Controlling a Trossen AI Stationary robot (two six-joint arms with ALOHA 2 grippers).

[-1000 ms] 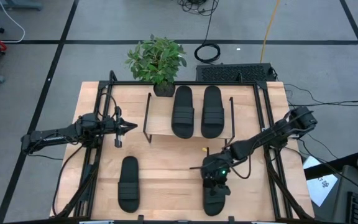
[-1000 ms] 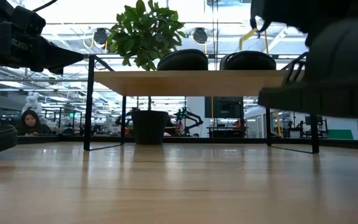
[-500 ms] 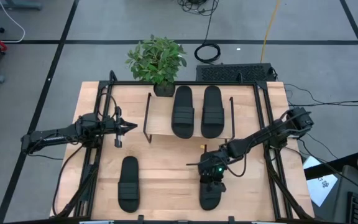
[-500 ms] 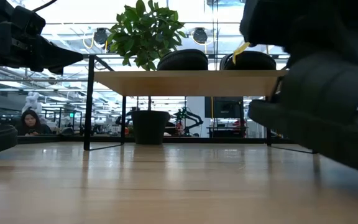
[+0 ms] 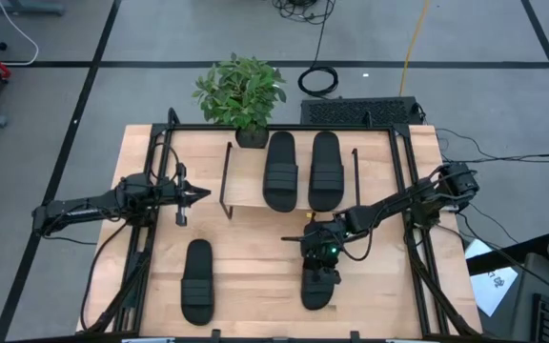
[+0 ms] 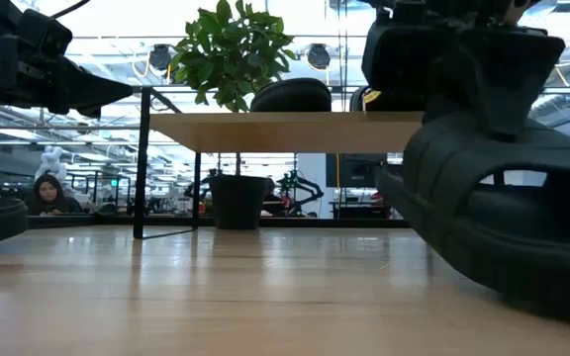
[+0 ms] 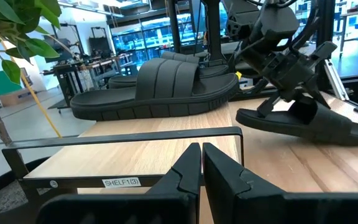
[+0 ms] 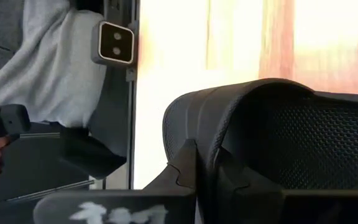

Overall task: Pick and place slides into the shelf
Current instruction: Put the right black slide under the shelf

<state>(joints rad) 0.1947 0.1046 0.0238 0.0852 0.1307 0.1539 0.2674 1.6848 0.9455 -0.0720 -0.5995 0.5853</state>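
Note:
Two black slides (image 5: 284, 171) (image 5: 324, 171) lie side by side on the shelf's light wood top (image 5: 246, 181). A third slide (image 5: 196, 281) lies flat on the table at the near left. My right gripper (image 5: 320, 272) is shut on a fourth slide (image 5: 317, 288) in front of the shelf, right of the table's middle; the low view shows this slide (image 6: 503, 218) large and tilted. My left gripper (image 5: 201, 195) waits shut, level, just left of the shelf, touching nothing. My right gripper pinches the slide's wide strap at its edge (image 8: 207, 134), with one finger (image 8: 188, 165) on the strap's outer face and the other (image 8: 232, 177) inside, under the strap. The fingers slant down toward the table's near edge. The slide hangs tilted; whether its sole touches the table I cannot tell.
A potted plant (image 5: 241, 90) stands at the shelf's far left corner. Black rails (image 5: 403, 181) run along the table's sides. Bare table lies between the near left slide and the held one. A person sits far behind the table (image 6: 49, 193).
My right gripper has carried the slide toward the shelf and a little toward the table's left, sinking slightly. The slide has stayed in the hold and now hangs lower and more tilted in the low view.

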